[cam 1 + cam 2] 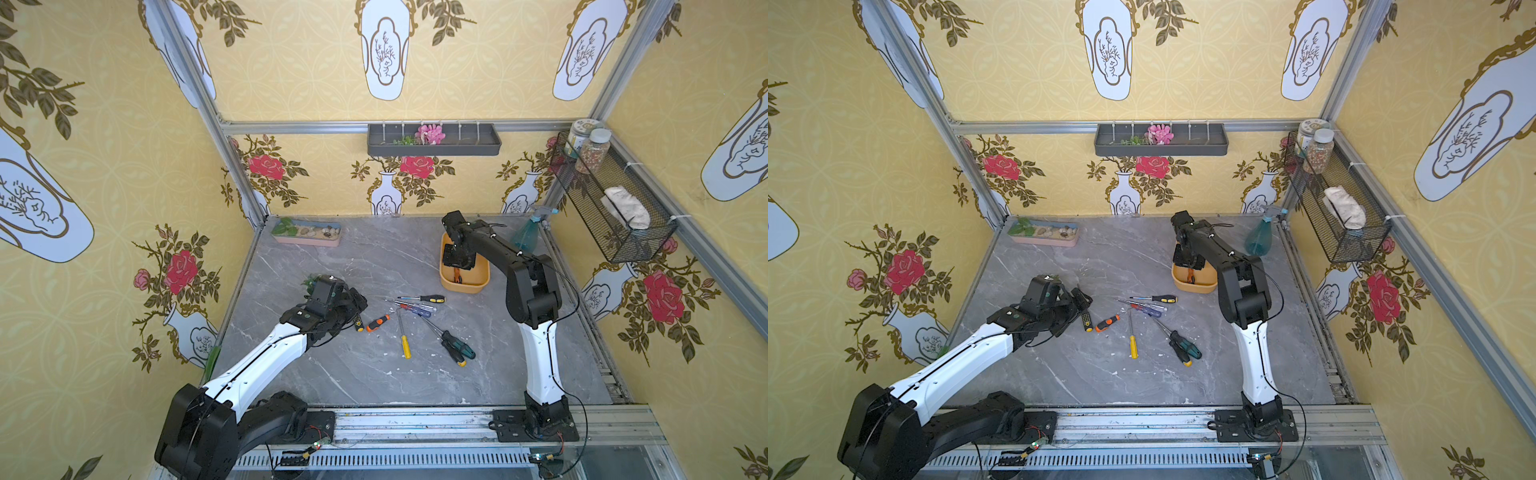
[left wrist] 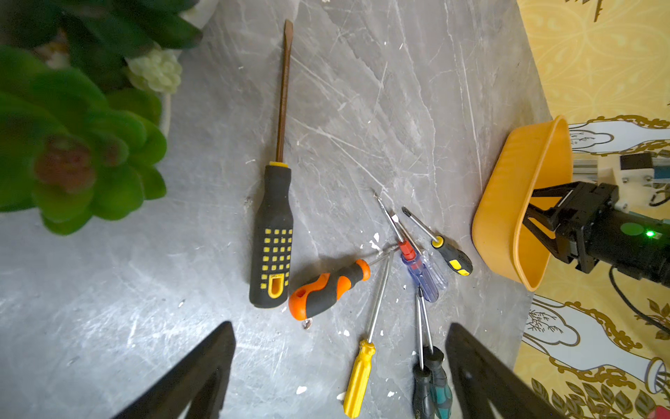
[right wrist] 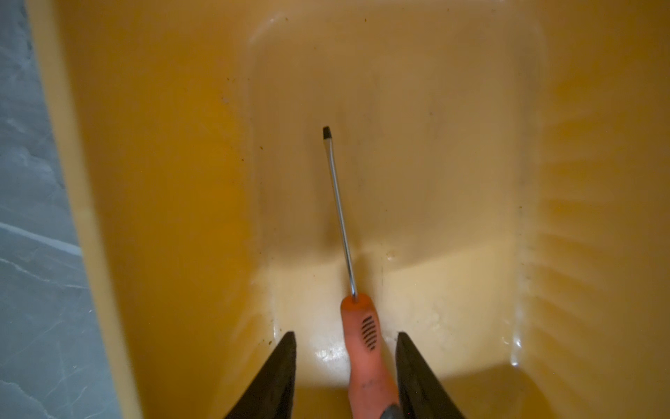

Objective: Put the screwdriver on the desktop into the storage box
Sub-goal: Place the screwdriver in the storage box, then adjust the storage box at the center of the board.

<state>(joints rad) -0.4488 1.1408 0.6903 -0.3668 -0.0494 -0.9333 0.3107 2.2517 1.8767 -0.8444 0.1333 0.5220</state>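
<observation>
Orange-yellow plastic fills the right wrist view: the right hand [image 3: 346,335] hangs inside the storage box [image 3: 163,181], its fingers [image 3: 286,362] parted, with 1 orange-handled flat-blade screwdriver [image 3: 349,268] lying on the box floor between them, gripped by neither. Release looks like the step in hand. Doing it well should mean lifting straight up with the fingers apart, since the handle lies closer to 1 finger and a sideways pull could drag it or nudge the box; swing away only once clear of the rim. The left hand [image 2: 340,326] hovers, spread wide and empty, above the grey marble worktop [image 1: 332,374]. Counted there: 1 large black-and-yellow flat-blade screwdriver [image 2: 272,235], 1 orange-and-black screwdriver [image 2: 328,288], 1 yellow screwdriver [image 2: 359,377], 1 small black-and-yellow screwdriver [image 2: 453,259], what look like 2 clear blue-handled screwdrivers [image 2: 422,275] and 2 dark-handled screwdrivers [image 2: 440,388]. That makes 8 loose and 1 boxed, with 1 box and 2 hands.
</observation>
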